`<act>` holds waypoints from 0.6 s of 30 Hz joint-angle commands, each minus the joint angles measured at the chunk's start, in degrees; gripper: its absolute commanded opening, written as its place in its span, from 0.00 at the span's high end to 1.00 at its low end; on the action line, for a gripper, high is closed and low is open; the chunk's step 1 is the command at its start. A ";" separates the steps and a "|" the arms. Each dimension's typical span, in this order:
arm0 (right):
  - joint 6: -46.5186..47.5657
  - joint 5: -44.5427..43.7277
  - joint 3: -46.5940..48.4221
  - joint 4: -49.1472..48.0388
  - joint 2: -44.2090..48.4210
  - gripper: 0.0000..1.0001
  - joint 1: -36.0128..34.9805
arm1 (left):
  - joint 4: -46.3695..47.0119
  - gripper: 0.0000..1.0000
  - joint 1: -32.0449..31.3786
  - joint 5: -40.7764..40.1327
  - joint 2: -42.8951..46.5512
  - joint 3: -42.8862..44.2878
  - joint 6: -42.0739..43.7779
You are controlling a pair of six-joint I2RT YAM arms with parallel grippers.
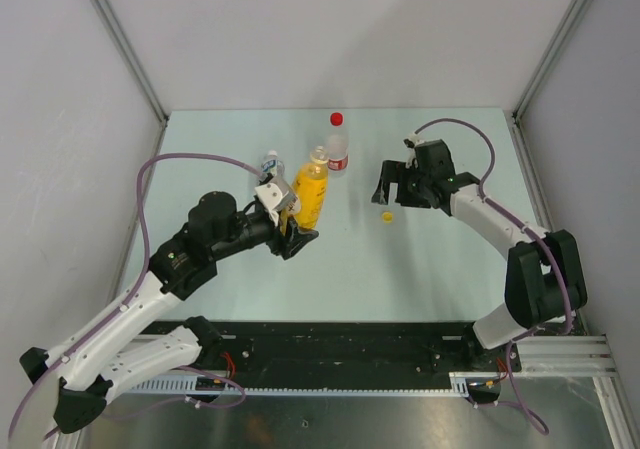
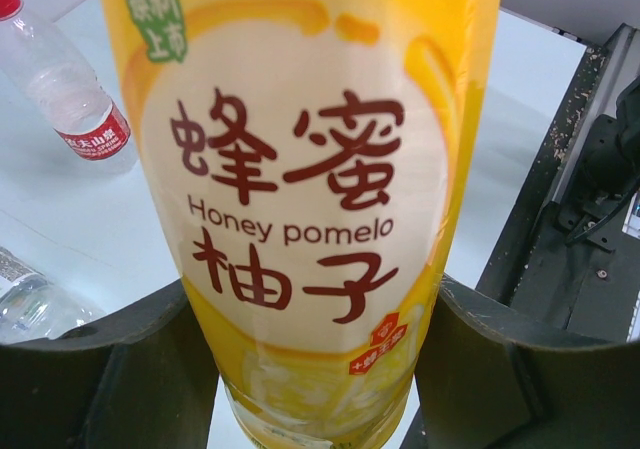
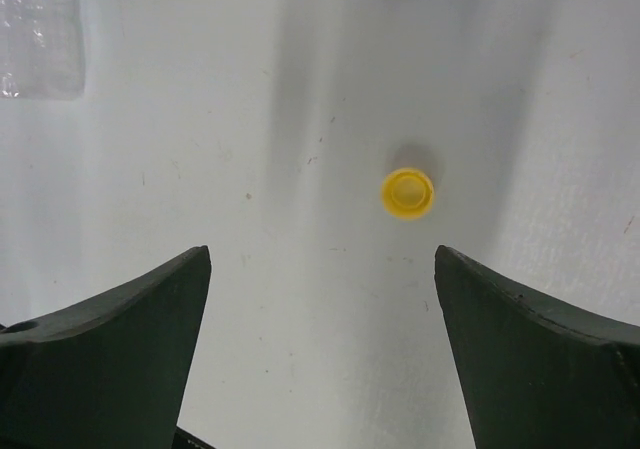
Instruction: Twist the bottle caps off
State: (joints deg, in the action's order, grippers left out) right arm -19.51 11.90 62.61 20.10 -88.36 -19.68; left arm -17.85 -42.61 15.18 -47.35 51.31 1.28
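**A:** Which way did the tall plastic bottle of yellow-orange drink (image 1: 311, 194) point?

**B:** Neck up, with its long axis close to vertical, near the middle of the pale table top (image 1: 440, 259). Its mouth looked bare. The left gripper (image 1: 296, 227) was clamped on the lower body, with a dark finger (image 2: 110, 369) pressed to each side.

**A:** And the small round yellow plastic screw cap (image 3: 408, 192)?

**B:** It lay flat on the table, well apart from that bottle and off to its right. The right gripper (image 3: 322, 259) hung over it with its jaws spread wide, touching nothing. The cap sat just beyond the gap, nearer the right-hand finger.

**A:** Could any writing be read?

**B:** Yes, on the yellow label: "Honey pomelo" in brown Latin letters, with large brown Chinese characters above and below it. There was a small green badge with white characters at the top and a little orange mark low down. The clear plastic bottle with the red-white label (image 2: 72, 94) carried white print on its red band, but it was too small to read.

**A:** How did that one stand?

**B:** Upright, just behind the yellow bottle, with its red round cap (image 1: 337, 118) on.

**A:** What was hidden?

**B:** The clear plastic bottle with the blue-white label (image 1: 272, 164) was half covered by the left wrist, and its top was too small to make out. The yellow bottle's base was cut off in the left wrist view. A clear bottle was clipped by the corner of the right wrist view, and I could not tell which one it was. I also could not tell whether the yellow cap lay hollow side up
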 commanded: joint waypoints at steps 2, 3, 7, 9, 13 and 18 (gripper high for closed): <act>-0.31 -1.07 0.14 -2.08 4.33 0.01 0.49 | 2.59 0.93 -0.01 0.49 0.20 -0.02 -0.84; -0.38 -0.99 0.14 -2.04 4.73 0.01 0.55 | 2.62 0.92 -0.02 0.88 0.22 -0.05 -0.80; -0.25 -0.12 0.16 -2.30 6.79 0.01 0.94 | 2.52 0.89 0.05 1.97 0.47 0.09 -0.33; -0.20 0.73 0.15 -2.57 8.27 0.01 1.13 | 2.52 0.88 0.02 1.59 0.89 0.06 -0.01; -0.27 3.69 0.16 -3.60 12.13 0.01 1.69 | 2.50 0.88 -0.01 1.15 1.64 0.17 0.43; -2.26 12.92 0.27 -7.54 17.66 0.01 2.94 | 2.53 0.87 -0.01 2.21 1.90 0.56 0.29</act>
State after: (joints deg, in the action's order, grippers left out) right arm -19.92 16.80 62.59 18.04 -75.85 -17.65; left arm -17.82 -42.61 15.86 -46.61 51.31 1.45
